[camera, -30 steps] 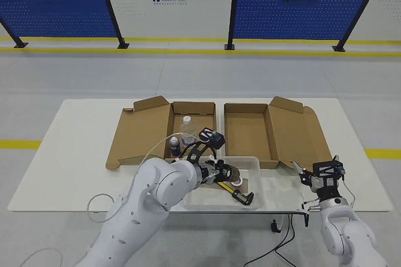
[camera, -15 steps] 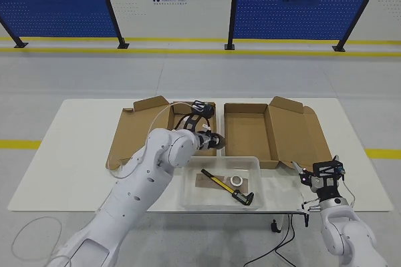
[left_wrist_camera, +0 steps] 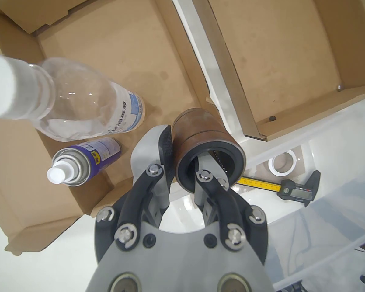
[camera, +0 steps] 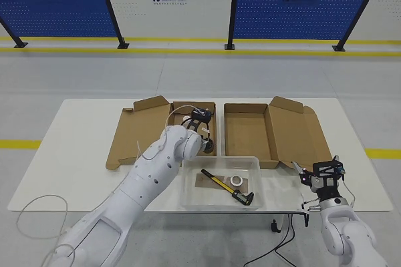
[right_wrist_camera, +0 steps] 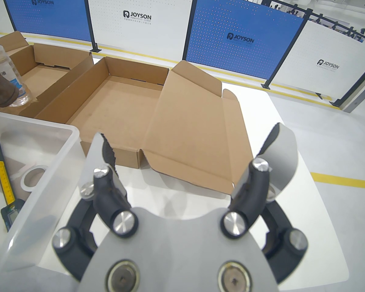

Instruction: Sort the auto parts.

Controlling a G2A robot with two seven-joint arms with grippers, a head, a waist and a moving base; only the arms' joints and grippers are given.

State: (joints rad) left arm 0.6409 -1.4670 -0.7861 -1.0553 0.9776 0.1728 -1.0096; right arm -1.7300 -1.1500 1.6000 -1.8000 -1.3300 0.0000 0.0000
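Left pincer (left_wrist_camera: 184,153): closed on a brown metal sleeve (left_wrist_camera: 206,141), one finger against its outer wall and the other inside its bore; grip appears firm. The sleeve is held in the air above the near corner of the left box (left_wrist_camera: 88,46), close to the wall that faces the right box (left_wrist_camera: 276,46). A clear bottle (left_wrist_camera: 79,101) and a spray can (left_wrist_camera: 85,159) stand in the left box just beside the sleeve. The plastic tray (left_wrist_camera: 346,141) holds a caliper (left_wrist_camera: 292,188) and a white ring (left_wrist_camera: 282,162). Right pincer (right_wrist_camera: 190,132): spread wide, holding nothing, parked above the counter (right_wrist_camera: 286,116) beyond the tray. Assessment: the step in hand is delivery of the sleeve to a box, apparently the left one. The next move calls for lowering it onto bare cardboard clear of the bottle and can, then parting the fingers and drawing the inner one straight out of the bore so the sleeve does not tip.
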